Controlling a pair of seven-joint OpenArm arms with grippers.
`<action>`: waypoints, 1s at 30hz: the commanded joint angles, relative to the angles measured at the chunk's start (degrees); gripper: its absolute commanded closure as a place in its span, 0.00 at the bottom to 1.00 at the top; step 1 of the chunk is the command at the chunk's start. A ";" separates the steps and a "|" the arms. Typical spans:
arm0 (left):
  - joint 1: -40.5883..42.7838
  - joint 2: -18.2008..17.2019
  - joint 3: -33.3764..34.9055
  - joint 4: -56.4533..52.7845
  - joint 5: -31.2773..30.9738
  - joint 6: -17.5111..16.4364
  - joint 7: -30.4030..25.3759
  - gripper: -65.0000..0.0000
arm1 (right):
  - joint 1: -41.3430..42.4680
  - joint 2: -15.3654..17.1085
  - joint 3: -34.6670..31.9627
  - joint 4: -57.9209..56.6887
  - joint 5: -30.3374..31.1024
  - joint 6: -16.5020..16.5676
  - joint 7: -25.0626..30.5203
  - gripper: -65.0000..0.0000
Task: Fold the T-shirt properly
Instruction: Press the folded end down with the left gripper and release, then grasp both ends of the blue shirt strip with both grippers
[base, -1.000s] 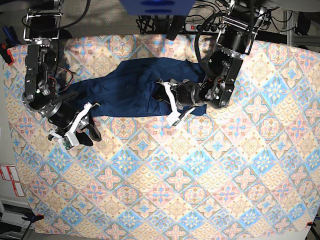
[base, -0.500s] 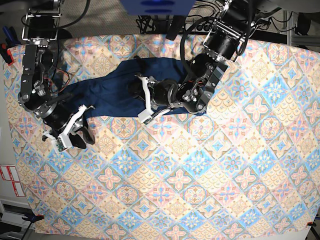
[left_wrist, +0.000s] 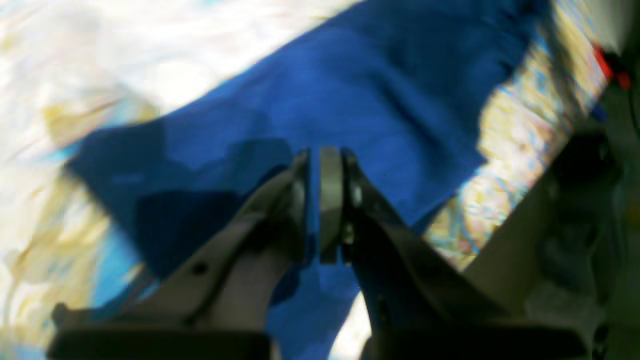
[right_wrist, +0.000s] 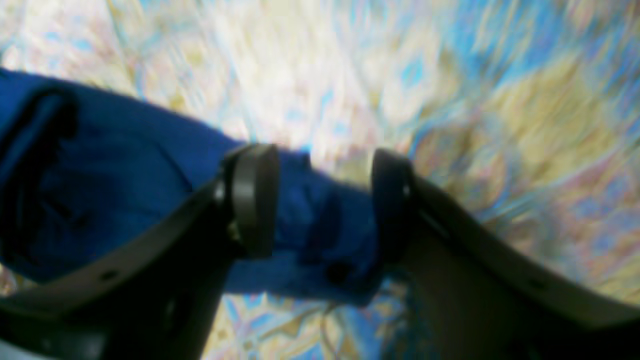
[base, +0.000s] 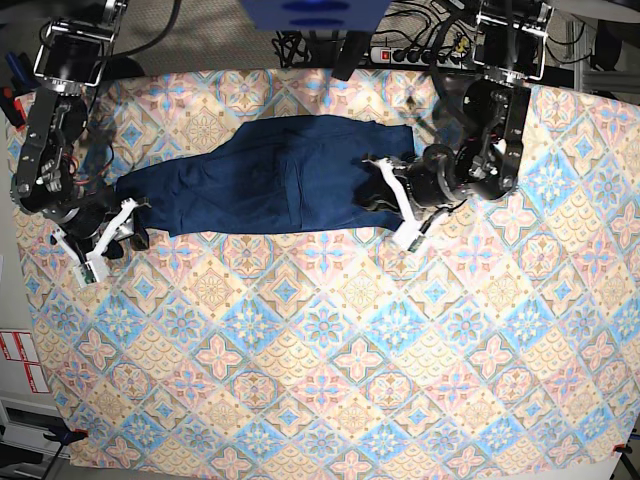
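Observation:
The navy T-shirt (base: 270, 175) lies spread lengthwise across the upper middle of the patterned cloth (base: 330, 350). My left gripper (base: 378, 198) is at the shirt's right edge. In the left wrist view this gripper (left_wrist: 320, 200) is shut above the blue fabric (left_wrist: 375, 100); only a thin blue sliver shows between the pads, and I cannot tell if cloth is pinched. My right gripper (base: 128, 232) is at the shirt's left end. In the blurred right wrist view it (right_wrist: 322, 200) stands open, astride the bunched end of the T-shirt (right_wrist: 125, 200).
A power strip with cables (base: 420, 52) lies behind the cloth's back edge. A small red object (base: 10, 100) sits at the far left edge. Patterned cloth covers the whole front half of the table.
My left arm swept left over the shirt and came back to its right edge, still shut. My right arm moved down and left, and its jaws opened wider. The shirt lies flatter.

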 joint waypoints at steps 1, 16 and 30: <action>0.06 0.10 -0.99 1.10 -0.97 -0.39 -0.75 0.96 | 0.92 0.78 0.58 -1.75 0.70 0.23 1.00 0.54; 2.52 0.10 -4.06 1.10 -0.97 -0.74 -0.75 0.96 | 6.63 2.45 0.66 -16.96 0.00 4.23 1.18 0.54; 2.52 0.10 -3.98 1.10 -0.97 -0.74 -0.75 0.96 | 9.18 3.59 1.45 -27.16 -7.47 4.23 5.93 0.53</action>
